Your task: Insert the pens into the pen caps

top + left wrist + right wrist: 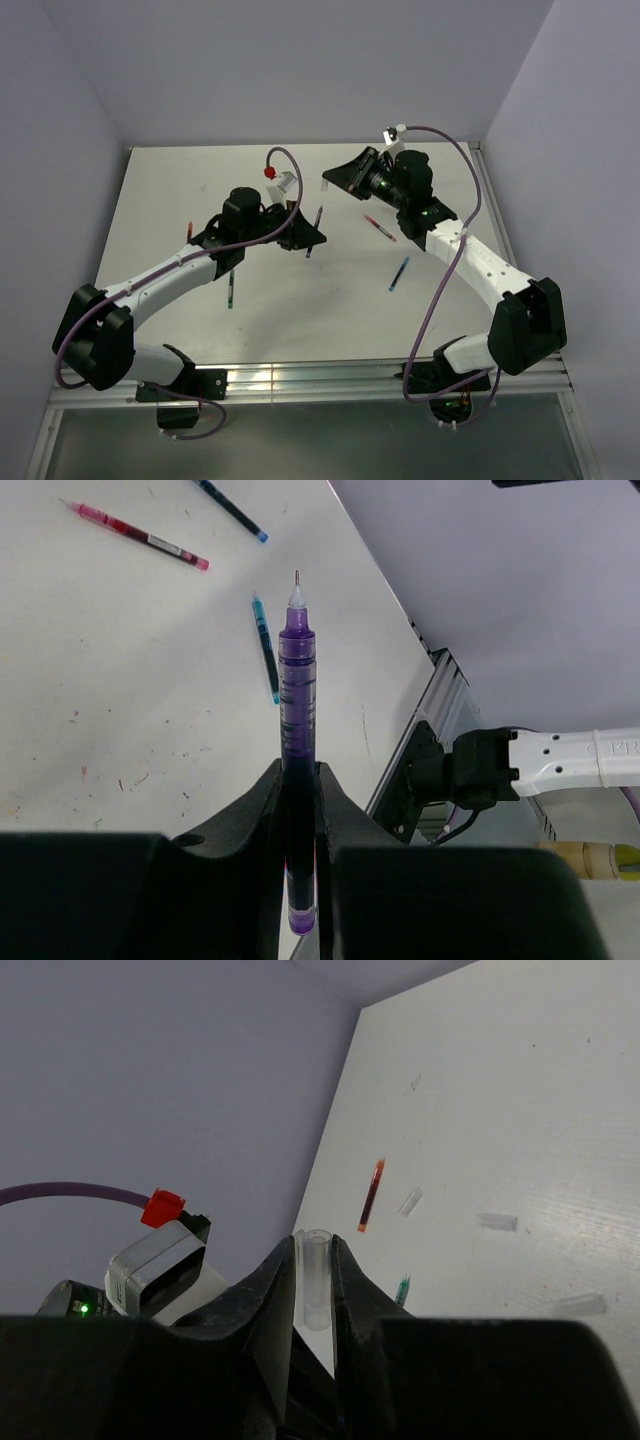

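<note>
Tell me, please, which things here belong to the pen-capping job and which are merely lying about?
Job: purple pen held in left gripper; clear cap held in right gripper; loose red pen; light blue pen; spare caps.
Merely about: purple cable; aluminium rail.

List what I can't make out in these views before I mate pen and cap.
Top view: loose pen caps too pale and small; right gripper partly hides its held cap.
Left wrist view: dark blue pen cut by top edge.
Right wrist view: green-tipped pen mostly behind a finger.

Left fingers (255, 808) pinched, right fingers (268, 1295) pinched
</note>
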`<state>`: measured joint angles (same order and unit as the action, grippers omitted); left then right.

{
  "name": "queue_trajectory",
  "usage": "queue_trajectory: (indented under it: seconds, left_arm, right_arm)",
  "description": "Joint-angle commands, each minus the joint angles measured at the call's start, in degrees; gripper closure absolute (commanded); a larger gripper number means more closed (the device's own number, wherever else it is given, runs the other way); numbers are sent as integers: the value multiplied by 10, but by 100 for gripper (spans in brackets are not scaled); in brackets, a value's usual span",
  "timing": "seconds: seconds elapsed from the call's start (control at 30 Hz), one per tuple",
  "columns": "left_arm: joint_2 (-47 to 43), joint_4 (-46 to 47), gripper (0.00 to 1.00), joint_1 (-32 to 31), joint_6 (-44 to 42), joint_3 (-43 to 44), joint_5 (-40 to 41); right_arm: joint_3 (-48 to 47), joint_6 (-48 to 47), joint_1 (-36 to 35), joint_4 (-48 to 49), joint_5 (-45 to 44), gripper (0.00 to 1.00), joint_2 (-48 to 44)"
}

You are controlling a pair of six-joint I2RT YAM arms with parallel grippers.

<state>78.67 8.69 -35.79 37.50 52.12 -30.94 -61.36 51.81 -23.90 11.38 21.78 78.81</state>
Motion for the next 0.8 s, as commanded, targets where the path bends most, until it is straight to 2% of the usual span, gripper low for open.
queue_trajectory:
  seconds: [0.0,0.77]
  left_arm:
    - [-12,44,100,-2,8,25,11]
    - [-27,34,100,-2,-17,24,36]
  right_arm:
    - [6,12,-2,45,6,100,-20]
    - [0,7,-16,45,13,100,16]
